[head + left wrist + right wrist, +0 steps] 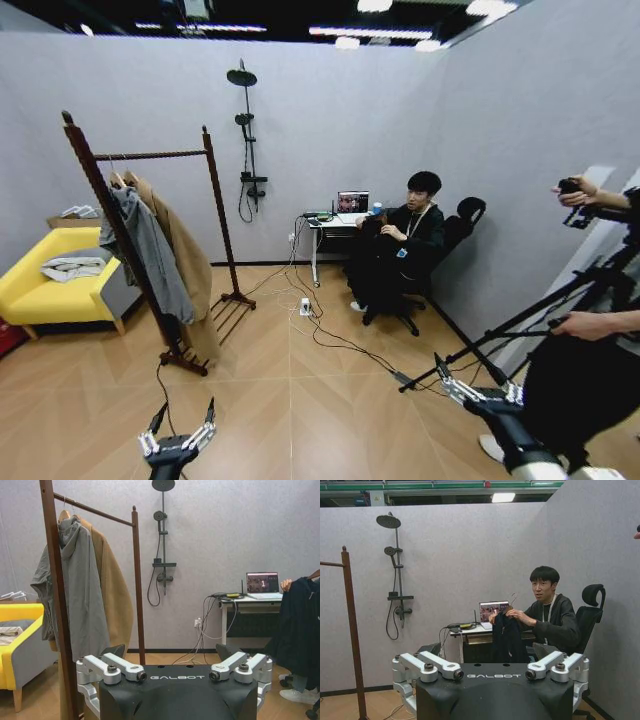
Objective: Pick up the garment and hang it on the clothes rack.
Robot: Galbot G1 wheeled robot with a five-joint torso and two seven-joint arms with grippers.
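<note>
Step in hand: approach, garment not yet taken. The black coat (507,635) hangs from a seated person's hands at 1 o'clock, beside the tabletop (335,220). Left gripper (178,432) and right gripper (478,390): fingers released, empty. Rack (150,155) stands at 10 o'clock. Next move calls for driving closer and grasping the hanger.

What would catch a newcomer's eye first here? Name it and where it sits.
The clothes rack stands tall on the left with a grey coat and a tan coat hanging on it, beside a yellow armchair. Across the room a seated person holds the garment, black and on a hanger, near a desk. The left gripper and right gripper hover open, low in the foreground.
</note>
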